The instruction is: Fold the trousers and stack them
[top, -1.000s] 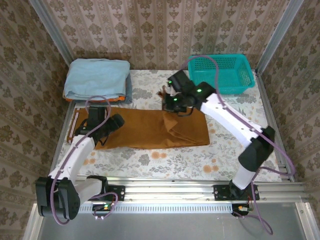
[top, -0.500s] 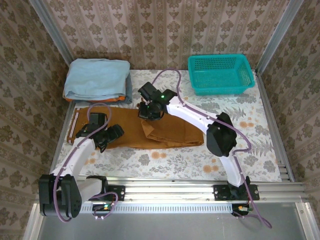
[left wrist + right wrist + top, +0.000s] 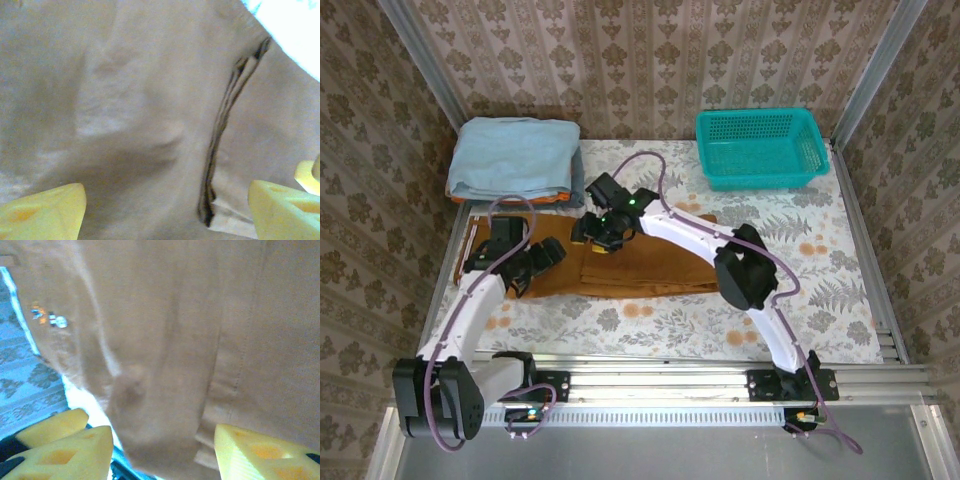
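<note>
Since a second ago the right end effector [image 3: 595, 232] has swung from the middle back of the counter [image 3: 820, 260] over to the left half of the trousers [image 3: 650, 268]. Its fingers were clenched then and now stand apart, released, over brown cloth in its wrist view [image 3: 160, 455]. The left end effector [image 3: 542, 258] has barely shifted. It hangs open above flat cloth and a dark fold seam, grasping nothing [image 3: 165, 210]. The trousers lie flat across the left and middle of the counter, with the pale-trimmed waistband right by the left edge. A folded blue garment [image 3: 515, 160] sits just behind them at the back left, and a teal basket [image 3: 760, 148] is at the back right. The right side and the near strip of the counter give me room to move.
</note>
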Robot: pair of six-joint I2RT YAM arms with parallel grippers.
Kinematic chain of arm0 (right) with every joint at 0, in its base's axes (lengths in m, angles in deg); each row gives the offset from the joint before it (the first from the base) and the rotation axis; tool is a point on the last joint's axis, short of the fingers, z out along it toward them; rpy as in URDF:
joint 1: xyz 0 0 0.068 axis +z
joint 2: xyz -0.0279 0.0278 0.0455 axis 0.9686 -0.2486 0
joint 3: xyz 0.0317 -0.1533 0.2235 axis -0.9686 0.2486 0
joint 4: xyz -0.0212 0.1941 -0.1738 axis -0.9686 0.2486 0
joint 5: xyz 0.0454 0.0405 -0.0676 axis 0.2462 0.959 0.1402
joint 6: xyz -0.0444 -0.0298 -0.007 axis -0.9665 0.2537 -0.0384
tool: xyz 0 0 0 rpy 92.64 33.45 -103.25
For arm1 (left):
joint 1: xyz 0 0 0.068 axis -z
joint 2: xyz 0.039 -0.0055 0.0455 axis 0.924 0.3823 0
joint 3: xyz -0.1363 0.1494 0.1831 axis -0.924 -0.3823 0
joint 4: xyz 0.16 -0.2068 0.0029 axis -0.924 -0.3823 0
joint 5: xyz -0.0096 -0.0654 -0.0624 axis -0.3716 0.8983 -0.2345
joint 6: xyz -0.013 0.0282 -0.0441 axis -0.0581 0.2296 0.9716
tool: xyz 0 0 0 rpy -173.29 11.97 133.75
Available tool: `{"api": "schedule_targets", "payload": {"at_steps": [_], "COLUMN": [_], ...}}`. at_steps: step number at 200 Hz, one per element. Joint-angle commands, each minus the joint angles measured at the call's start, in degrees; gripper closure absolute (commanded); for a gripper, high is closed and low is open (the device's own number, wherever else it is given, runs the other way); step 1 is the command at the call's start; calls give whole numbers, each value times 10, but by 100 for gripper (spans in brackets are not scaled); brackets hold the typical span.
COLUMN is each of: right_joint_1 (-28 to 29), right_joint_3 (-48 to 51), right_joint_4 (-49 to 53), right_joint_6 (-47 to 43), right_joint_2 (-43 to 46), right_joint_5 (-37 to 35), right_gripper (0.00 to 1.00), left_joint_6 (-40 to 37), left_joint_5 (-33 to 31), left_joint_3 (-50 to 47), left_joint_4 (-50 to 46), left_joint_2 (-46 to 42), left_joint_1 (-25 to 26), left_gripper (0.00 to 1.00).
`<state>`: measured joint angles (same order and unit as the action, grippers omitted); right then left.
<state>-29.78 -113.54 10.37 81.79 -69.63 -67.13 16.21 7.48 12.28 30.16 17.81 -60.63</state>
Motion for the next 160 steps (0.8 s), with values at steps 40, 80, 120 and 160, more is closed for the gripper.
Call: {"api": "schedule_targets", "payload": {"at_steps": [40, 80, 120, 160], "right_joint_1": [-150, -278, -309, -324], "right_joint_3": [263, 439, 523, 568], "right_joint_4": [41, 18, -88, -116], "right_joint_6": [-123, -175, -166, -166], "right_joint_2": [309, 397, 339, 242], "right_joint_5": [-51, -18, 66, 48], "right_gripper": [92, 100, 100, 100], "left_joint_6": [-2, 10, 59, 101], "left_joint_5": [-9, 31, 36, 23], "left_joint_3": [119, 181, 124, 19], "left_joint_4": [35, 124, 240, 290], "left_joint_2": [115, 249, 344, 363], "left_joint_1": [151, 225, 225, 206], "left_gripper": [19, 20, 24, 28]}}
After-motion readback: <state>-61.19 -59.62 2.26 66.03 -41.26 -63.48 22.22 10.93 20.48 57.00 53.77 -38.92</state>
